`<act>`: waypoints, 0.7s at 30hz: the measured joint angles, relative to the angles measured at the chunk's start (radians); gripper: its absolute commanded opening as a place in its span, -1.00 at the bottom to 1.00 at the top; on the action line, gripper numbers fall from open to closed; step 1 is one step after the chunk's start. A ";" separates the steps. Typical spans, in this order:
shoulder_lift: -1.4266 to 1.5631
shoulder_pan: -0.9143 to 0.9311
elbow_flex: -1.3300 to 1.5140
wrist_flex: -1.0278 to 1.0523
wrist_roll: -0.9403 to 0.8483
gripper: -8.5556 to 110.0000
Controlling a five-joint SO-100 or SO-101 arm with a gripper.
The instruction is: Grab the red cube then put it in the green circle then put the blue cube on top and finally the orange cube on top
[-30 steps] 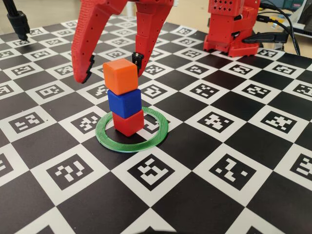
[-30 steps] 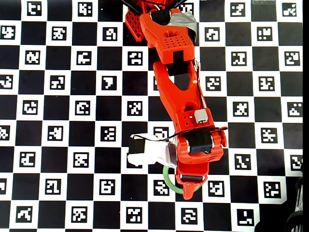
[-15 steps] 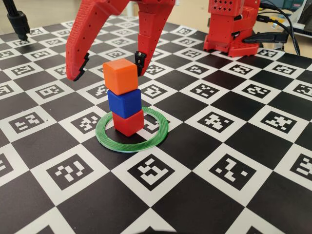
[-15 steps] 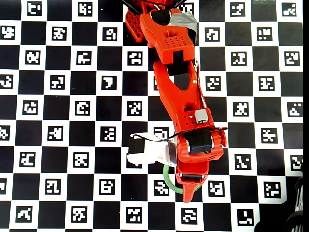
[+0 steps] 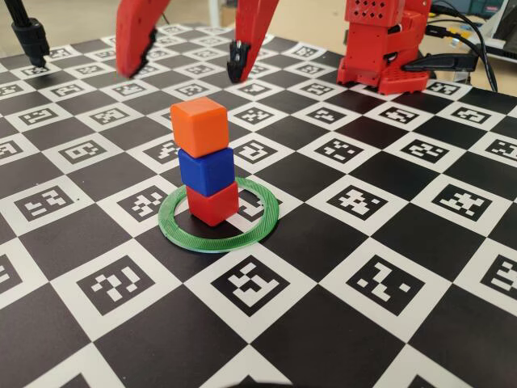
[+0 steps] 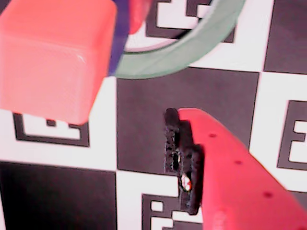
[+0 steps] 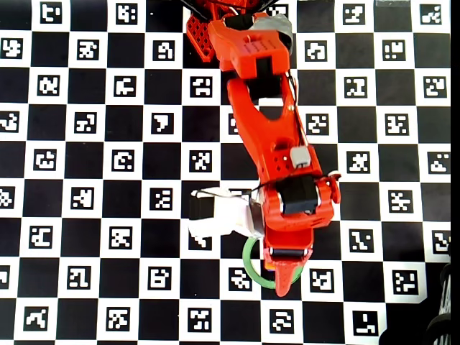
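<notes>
You see a three-cube stack standing upright in the fixed view. The red cube [image 5: 213, 203] sits on the board inside the green circle [image 5: 182, 234], near the ring's centre. The blue cube [image 5: 205, 170] rests on the red cube, rotated slightly against it. The orange cube [image 5: 199, 124] rests on the blue cube as the top layer.

Note the gripper [image 5: 187, 55] in the fixed view: it hangs above and behind the stack, at roughly 12 o'clock from the orange cube. Its two fingers are spread wide apart, and nothing sits between them. Neither fingertip touches any cube.

In the wrist view, the orange cube [image 6: 53, 57] fills the 10 o'clock corner, blurred by closeness. A sliver of blue shows past its right edge. An arc of the green circle [image 6: 192, 52] crosses toward 1 o'clock. One red finger with a black ridged pad [image 6: 180, 160] enters from 5 o'clock, clear of the cube.

In the overhead view, the arm [image 7: 269, 136] runs from 12 o'clock downward and covers the stack. Only an arc of the green circle [image 7: 248, 262] shows beside it on the checkered marker board [image 7: 86, 194].
</notes>
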 measured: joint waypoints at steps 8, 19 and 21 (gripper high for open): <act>0.250 0.051 0.245 -0.038 -0.061 -0.11; 0.626 0.173 0.643 -0.129 -0.258 -0.46; 0.703 0.201 0.721 -0.153 -0.307 -0.54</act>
